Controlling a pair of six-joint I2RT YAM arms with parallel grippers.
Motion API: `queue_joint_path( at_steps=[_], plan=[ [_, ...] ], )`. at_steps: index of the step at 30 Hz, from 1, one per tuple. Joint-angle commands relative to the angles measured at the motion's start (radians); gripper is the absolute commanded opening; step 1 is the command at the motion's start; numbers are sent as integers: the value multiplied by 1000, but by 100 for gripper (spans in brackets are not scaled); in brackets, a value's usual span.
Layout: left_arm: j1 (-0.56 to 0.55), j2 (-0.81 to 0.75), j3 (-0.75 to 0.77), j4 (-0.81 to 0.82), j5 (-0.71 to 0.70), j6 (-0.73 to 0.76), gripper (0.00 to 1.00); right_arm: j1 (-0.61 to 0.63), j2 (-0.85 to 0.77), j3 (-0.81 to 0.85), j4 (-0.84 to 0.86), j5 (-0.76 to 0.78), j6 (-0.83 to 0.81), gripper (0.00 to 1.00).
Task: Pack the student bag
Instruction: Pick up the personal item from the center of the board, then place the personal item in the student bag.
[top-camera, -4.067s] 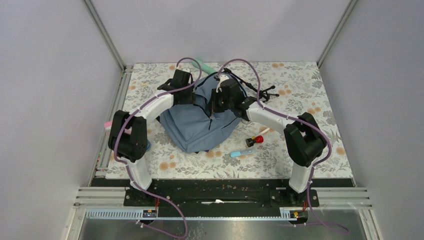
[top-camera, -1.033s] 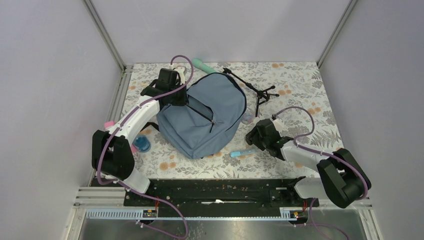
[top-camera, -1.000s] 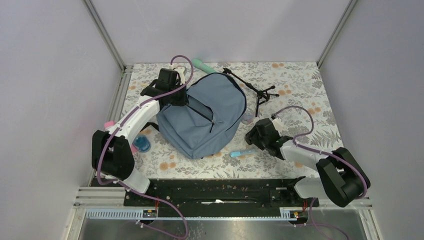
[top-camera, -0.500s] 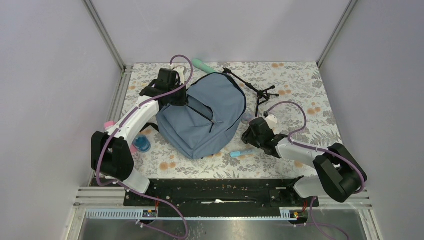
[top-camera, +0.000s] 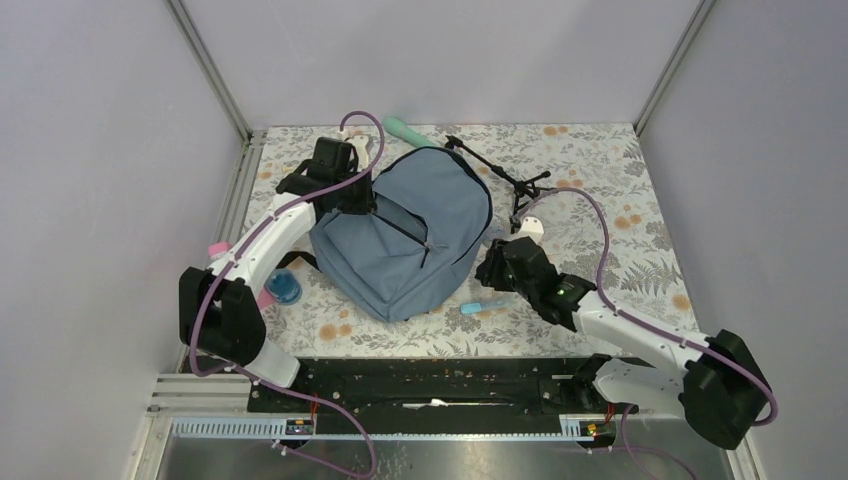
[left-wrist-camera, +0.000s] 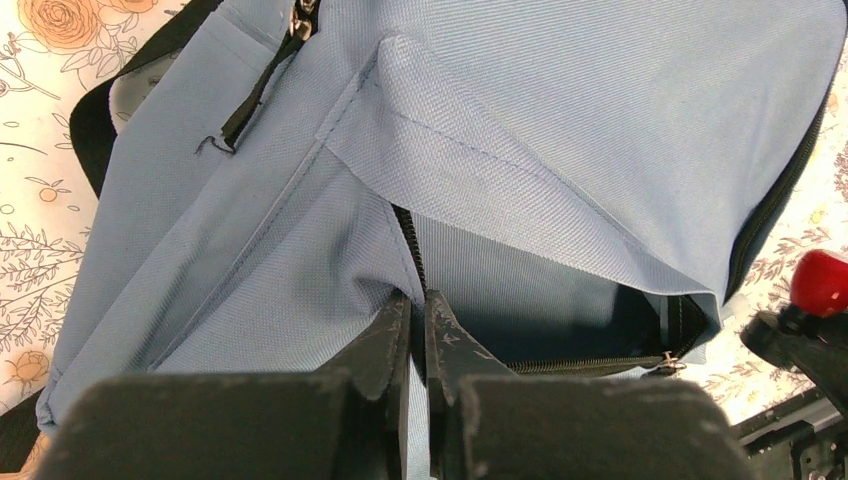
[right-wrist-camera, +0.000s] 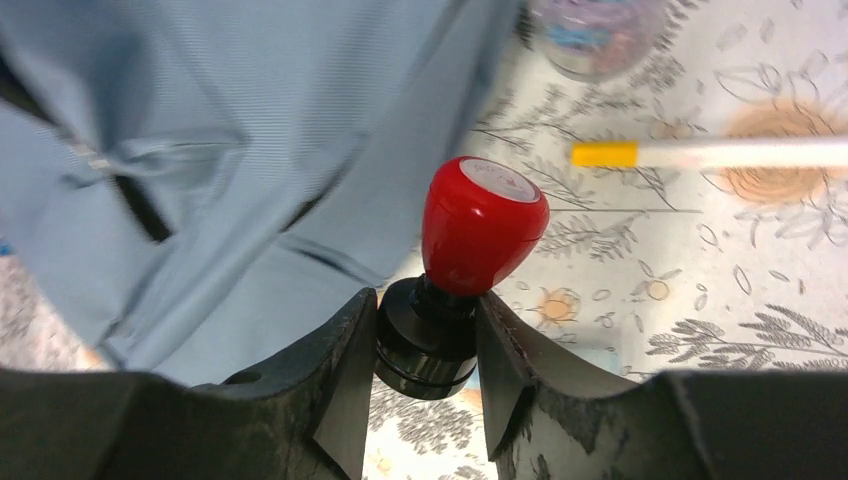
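Note:
The slate-blue student bag (top-camera: 420, 235) lies in the middle of the table, its pocket zip partly open (left-wrist-camera: 600, 325). My left gripper (top-camera: 357, 203) is shut on the fabric edge by the zip at the bag's upper left (left-wrist-camera: 417, 300) and holds the opening up. My right gripper (top-camera: 490, 268) is shut on a stamp with a red knob (right-wrist-camera: 485, 225) and a black base (right-wrist-camera: 430, 340), just off the bag's right edge. The stamp's red knob also shows at the right edge of the left wrist view (left-wrist-camera: 820, 280).
A blue marker (top-camera: 485, 305) lies in front of the right gripper. A small clear jar (right-wrist-camera: 590, 35) and a yellow-tipped white pen (right-wrist-camera: 720, 152) lie right of the bag. A black tripod (top-camera: 505, 180) and a teal item (top-camera: 398, 126) lie behind it. A blue round item (top-camera: 283, 288) lies at the left.
My right gripper has moved right and towards me and shut on the red-knobbed stamp, just off the bag's right edge. My left gripper still holds the bag's zip edge.

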Motion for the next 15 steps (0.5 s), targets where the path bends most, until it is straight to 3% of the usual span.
queue_joint_path(
  at_steps=[1, 8, 15],
  plan=[
    [1, -83, 45, 21, 64, 3, 0, 31, -74, 111, -56, -52, -139, 10],
    [1, -76, 35, 18, 78, 7, 0, 52, -51, 201, 5, -136, -224, 9],
    [1, -80, 35, 15, 93, 15, 0, 60, 85, 391, 85, -297, -392, 10]
  ],
)
